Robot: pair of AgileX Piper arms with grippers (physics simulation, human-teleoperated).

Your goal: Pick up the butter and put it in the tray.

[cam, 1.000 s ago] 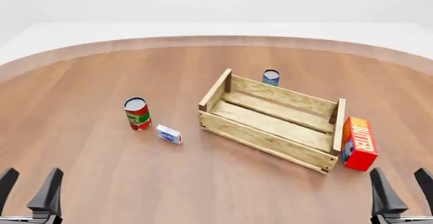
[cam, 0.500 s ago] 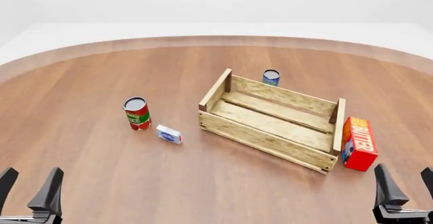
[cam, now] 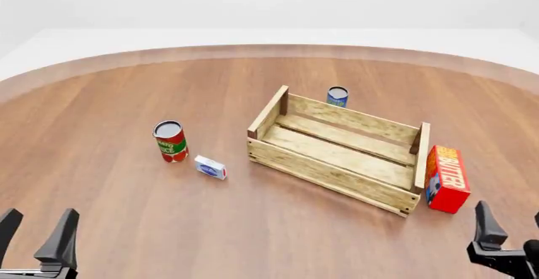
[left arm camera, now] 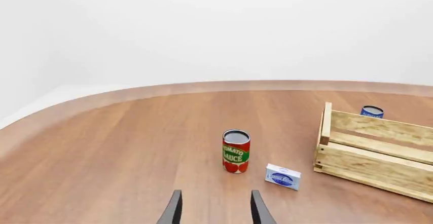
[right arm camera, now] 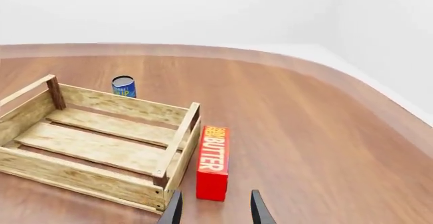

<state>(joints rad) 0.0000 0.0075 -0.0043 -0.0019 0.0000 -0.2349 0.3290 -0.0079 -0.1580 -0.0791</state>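
Right gripper (cam: 508, 233) sits at the near right edge of the front view, fingers parted and empty, just short of the butter. Left gripper (cam: 36, 231) sits at the near left edge, fingers likewise parted and holding nothing.

Tray (cam: 330, 168): light slatted wooden crate with four darker corner posts, the largest item on the brown wooden table (cam: 126, 89), set at an angle right of table centre. Nothing lies inside it.

Butter (cam: 445, 178): red rectangular carton with a red face reading "BUTTER" in pale capitals and a blue patch on its near end. It stands on the table at 3 o'clock from the tray, just beside the tray's right end wall, outside it.

Red can (cam: 171, 141): green band, stands upright at 9 o'clock from the tray, well apart. Left wrist view reads its label as "TOMATO SAUCE"; the front view does not resolve this.

Blue can (cam: 337, 96): stands at 12 o'clock behind the tray's far wall; lettering too small to read.

White-and-blue box (cam: 211, 167): lies at 4 o'clock from the red can; print illegible.

Right wrist view shows the butter's lettering clearly, and omits the red can and small box. Left wrist view omits the butter.
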